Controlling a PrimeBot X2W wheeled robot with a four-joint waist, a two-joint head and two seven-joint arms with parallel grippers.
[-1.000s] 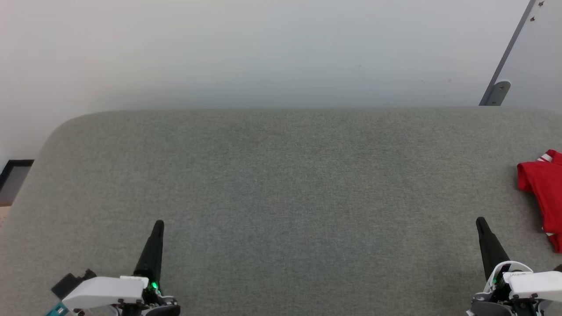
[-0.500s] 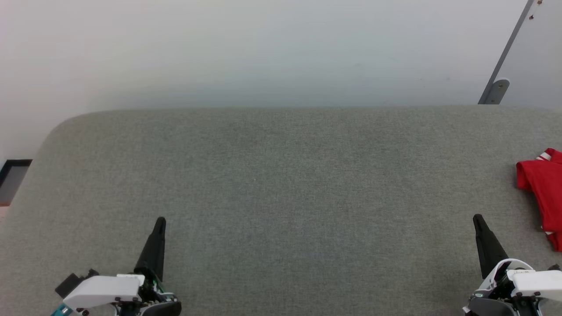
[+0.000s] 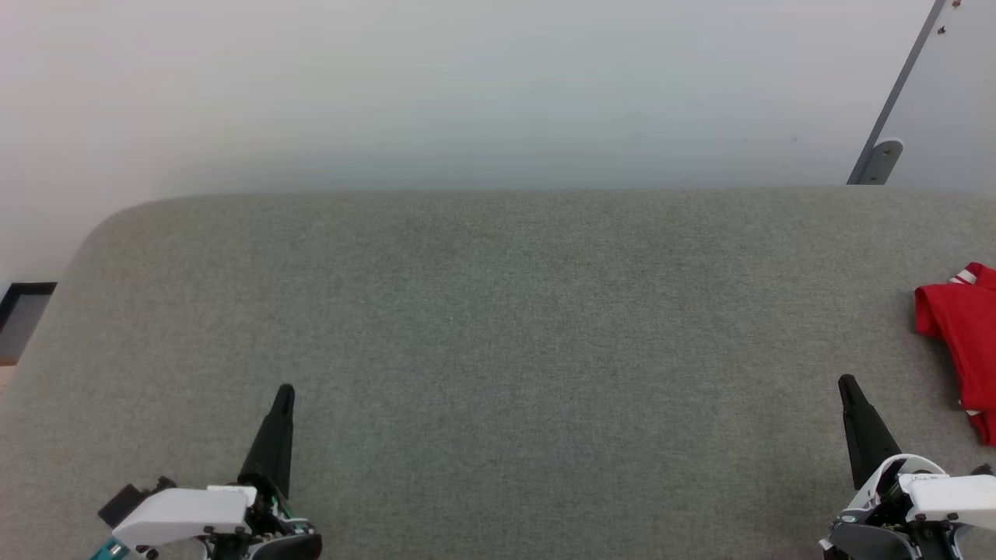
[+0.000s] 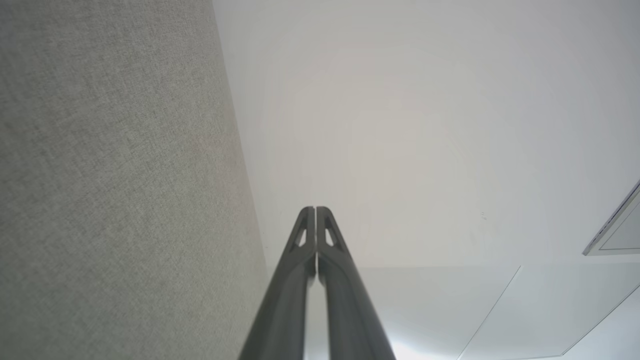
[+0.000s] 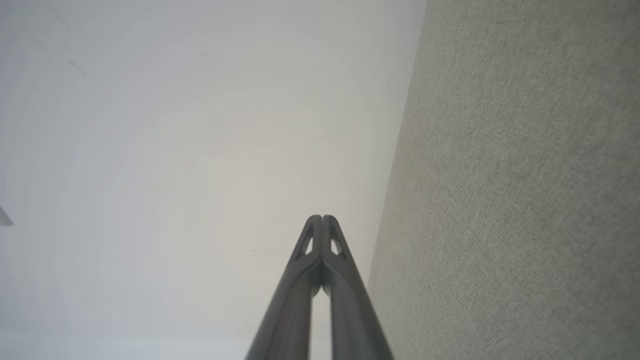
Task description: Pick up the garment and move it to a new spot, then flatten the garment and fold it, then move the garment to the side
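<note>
The garment (image 3: 965, 342), bright red with a bit of white trim, lies on the grey fabric surface (image 3: 498, 327) at the far right edge of the head view, partly cut off by the frame. My right gripper (image 3: 846, 383) is shut and empty, low at the right, a short way left of and nearer than the garment. At the lower left, far from the garment, my left gripper (image 3: 285, 391) is shut and empty too. In the wrist views the left gripper (image 4: 315, 209) and right gripper (image 5: 322, 217) show fingertips pressed together, pointing past the grey surface toward the white wall.
A white wall (image 3: 467, 85) rises behind the grey surface's far edge. A grey metal bracket and slanted bar (image 3: 879, 159) stand at the back right. A dark frame (image 3: 23, 311) sits beyond the surface's rounded left corner.
The head view has shifted slightly, so the whole picture sits a little differently. Both grippers stay shut and hardly move; the garment lies where it was.
</note>
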